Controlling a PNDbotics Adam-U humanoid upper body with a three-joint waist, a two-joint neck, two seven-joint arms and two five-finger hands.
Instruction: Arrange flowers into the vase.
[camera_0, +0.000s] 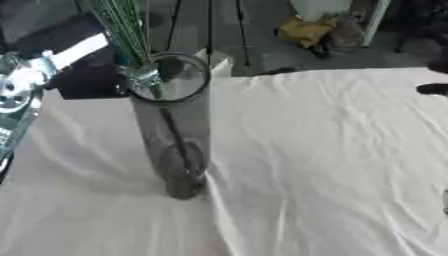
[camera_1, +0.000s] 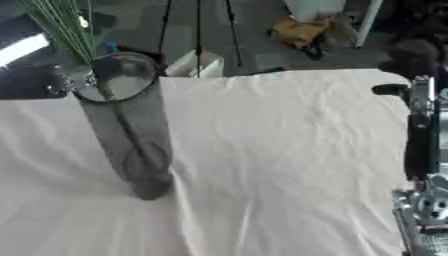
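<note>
- a tall glass vase (camera_0: 175, 135) is seen standing upright on the white wrinkled tablecloth (camera_0: 332, 160), left of the table's middle, base down on the cloth.
- a bunch of thin green flower stems (camera_0: 131, 35) stands in the vase; the lower ends are seen reaching down inside to near its bottom, and one dark stem line is seen running down inside the glass.
- the left hand (camera_0: 96, 77) is seen at the upper left, right beside the vase rim, with the stems at its fingers; whether the fingers are curled round the stems cannot be told, the hand is a dark blur.
- the left arm's silver joint (camera_0: 16, 90) is seen at the left edge.
- the right arm (camera_1: 424, 165) is seen along the right edge in the right eye view; its fingers cannot be made out, state cannot be told.
</note>
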